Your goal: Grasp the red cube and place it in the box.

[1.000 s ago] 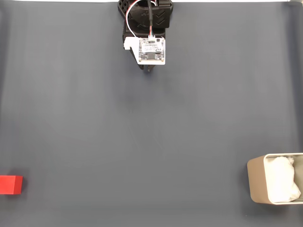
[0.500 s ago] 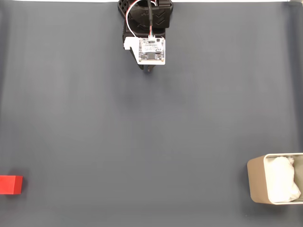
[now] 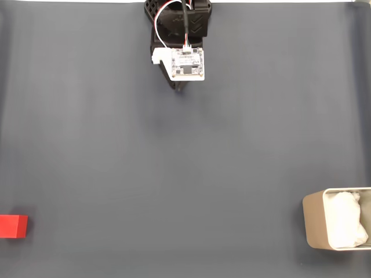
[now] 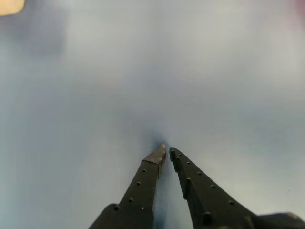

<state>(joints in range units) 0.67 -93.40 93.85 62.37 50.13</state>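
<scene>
Across the dark grey mat [image 3: 185, 168]: one flat, matte cloth surface covering the table in the fixed view, with a thin white strip along its top edge.

Arm: one black arm [image 3: 179, 23], entering from the top centre of the fixed view, with red and white wires and one small white circuit board [image 3: 186, 62] mounted on it.

Gripper: one two-finger black claw [image 4: 166, 151], seen in the wrist view rising from the bottom edge; in the fixed view its tip barely shows below the board.

Fingers: two, black, studded with small holes [image 4: 143, 183]; their tips are nearly pressed together, with only a sliver of space between them and nothing pinched.

Red cube: one small, bright red, matte block [image 3: 13, 226] at the far left edge of the fixed view, low down, resting on the mat and partly cut off by the frame edge; well apart from the claw.

Box: one beige, thin-walled rectangular container with rounded corners [image 3: 313, 223] at the lower right edge of the fixed view, well apart from the cube.

Lining: one lump of white wadding [image 3: 345, 219] inside the box.

Wrist-view corner: one beige blur [image 4: 9, 5] at the top left, too soft to identify with certainty.
</scene>
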